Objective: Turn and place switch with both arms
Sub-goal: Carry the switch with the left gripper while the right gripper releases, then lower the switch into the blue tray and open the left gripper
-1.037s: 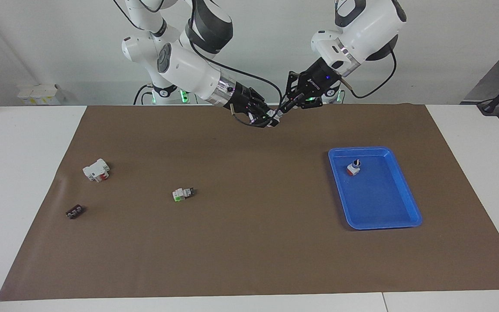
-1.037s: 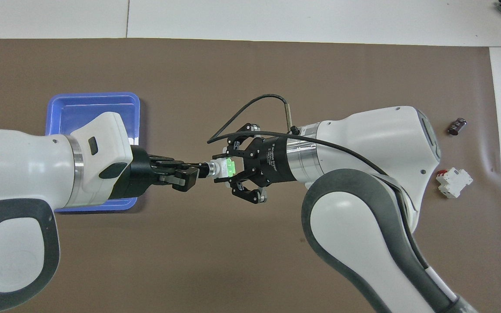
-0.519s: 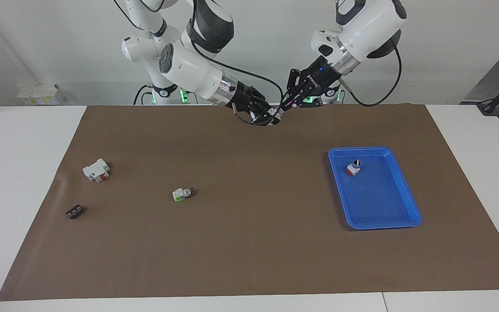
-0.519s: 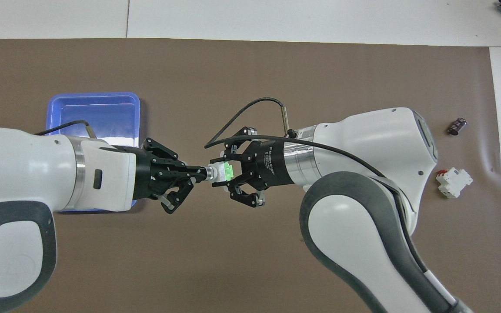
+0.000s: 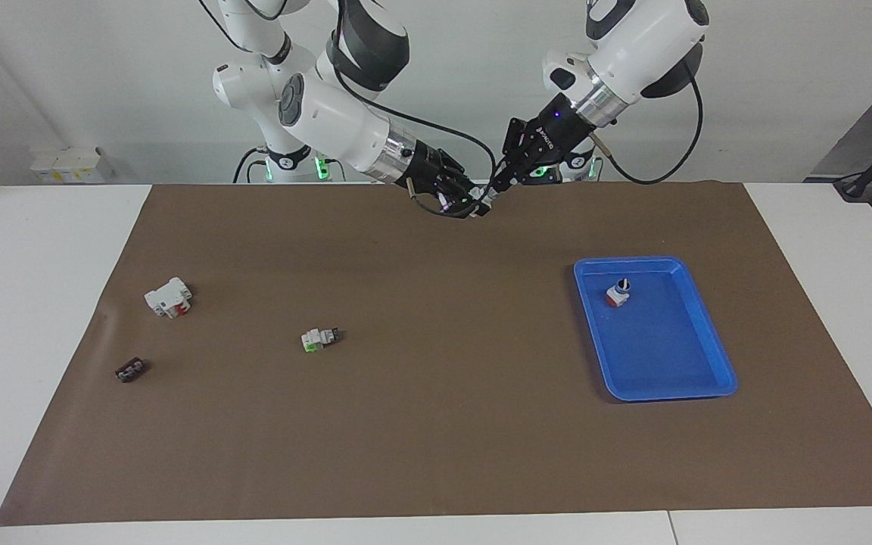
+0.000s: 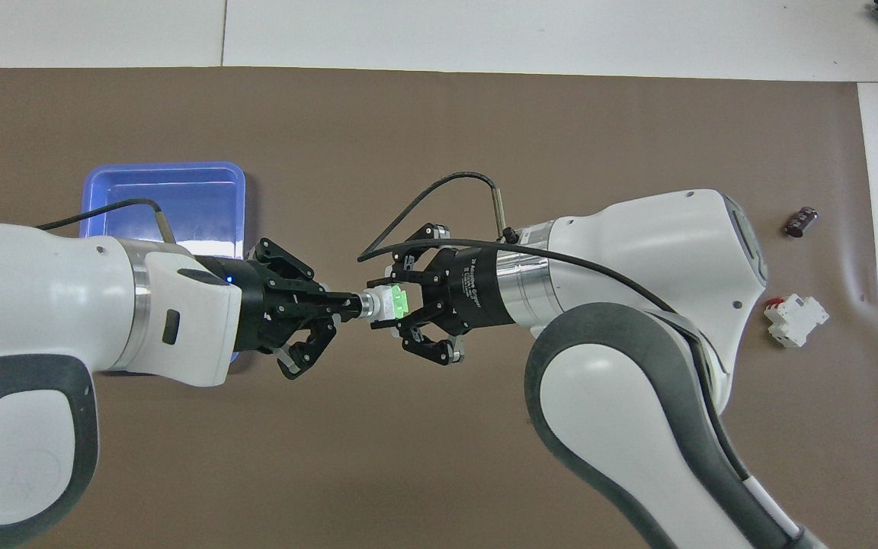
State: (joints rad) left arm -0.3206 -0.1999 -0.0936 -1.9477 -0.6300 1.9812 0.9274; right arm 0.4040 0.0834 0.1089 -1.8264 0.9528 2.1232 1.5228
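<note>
A white switch (image 6: pixel 382 303) with a bright green end hangs in the air between both grippers, over the middle of the mat. My right gripper (image 6: pixel 390 302) is shut on its white and green body. My left gripper (image 6: pixel 357 304) is shut on its knob end, tip to tip with the right one. In the facing view the switch (image 5: pixel 481 203) is mostly hidden between the left gripper (image 5: pixel 491 194) and the right gripper (image 5: pixel 471 209). A second, near-identical switch (image 5: pixel 320 338) lies on the brown mat; the right arm hides it in the overhead view.
A blue tray (image 5: pixel 663 378) at the left arm's end holds a small knob switch with a red base (image 5: pixel 618 292). Toward the right arm's end lie a white block with a red part (image 5: pixel 169 297) and a small black piece (image 5: pixel 131 370).
The left gripper has rolled about its own axis while shut on the knob end. Both grippers and the switch have kept their height. The right gripper's hold is unchanged.
</note>
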